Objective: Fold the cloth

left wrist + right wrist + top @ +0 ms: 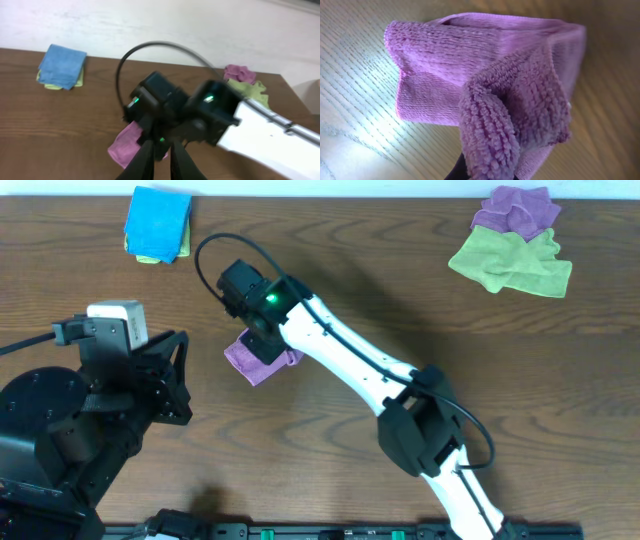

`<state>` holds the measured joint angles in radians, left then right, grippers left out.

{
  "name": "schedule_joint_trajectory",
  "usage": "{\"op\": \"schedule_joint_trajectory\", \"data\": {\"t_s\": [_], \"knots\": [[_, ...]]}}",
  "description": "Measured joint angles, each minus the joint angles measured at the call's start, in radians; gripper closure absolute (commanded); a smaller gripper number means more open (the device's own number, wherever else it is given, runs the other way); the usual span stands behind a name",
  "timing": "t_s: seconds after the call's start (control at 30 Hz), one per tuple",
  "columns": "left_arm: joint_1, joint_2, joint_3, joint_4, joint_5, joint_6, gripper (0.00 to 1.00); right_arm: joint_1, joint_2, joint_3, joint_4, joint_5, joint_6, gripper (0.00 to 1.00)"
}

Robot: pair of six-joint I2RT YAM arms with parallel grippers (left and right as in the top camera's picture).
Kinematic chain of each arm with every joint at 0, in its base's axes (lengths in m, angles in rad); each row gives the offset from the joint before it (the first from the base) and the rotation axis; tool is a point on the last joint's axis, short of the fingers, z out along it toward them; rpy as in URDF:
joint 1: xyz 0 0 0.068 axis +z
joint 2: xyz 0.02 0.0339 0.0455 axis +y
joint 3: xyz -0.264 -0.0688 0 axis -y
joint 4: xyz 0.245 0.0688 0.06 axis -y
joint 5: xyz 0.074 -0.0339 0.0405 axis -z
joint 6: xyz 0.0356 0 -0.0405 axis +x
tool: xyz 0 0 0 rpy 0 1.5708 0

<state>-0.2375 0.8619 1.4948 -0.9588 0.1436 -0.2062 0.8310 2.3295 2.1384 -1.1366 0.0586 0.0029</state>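
Note:
A small purple cloth [250, 360] lies partly folded on the wooden table, left of centre. My right gripper [265, 340] reaches over it and is shut on a bunched fold of it. In the right wrist view the cloth [485, 75] fills the frame, and the pinched fold rises from the gripper [487, 172] at the bottom edge. My left gripper [178, 375] stays at the lower left, apart from the cloth. Its fingers [167, 160] are apart and empty. They point toward the cloth [127, 145] and the right arm's wrist.
A folded blue cloth [158, 223] on a yellow-green one lies at the back left, also in the left wrist view [62, 65]. A crumpled purple cloth [515, 210] and a green cloth [510, 262] lie at the back right. The right arm's white link [350, 360] crosses the middle of the table.

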Motion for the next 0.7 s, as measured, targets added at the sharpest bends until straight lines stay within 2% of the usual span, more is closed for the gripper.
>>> {"op": "schedule_joint_trajectory", "data": {"t_s": [0.27, 0.7], "knots": [[0.000, 0.000, 0.000, 0.027, 0.062, 0.000, 0.82, 0.026, 0.064, 0.000, 0.040, -0.007, 0.000, 0.99], [0.000, 0.000, 0.000, 0.027, 0.097, 0.000, 0.81, 0.032, 0.066, 0.000, 0.089, -0.018, 0.001, 0.99]]}}
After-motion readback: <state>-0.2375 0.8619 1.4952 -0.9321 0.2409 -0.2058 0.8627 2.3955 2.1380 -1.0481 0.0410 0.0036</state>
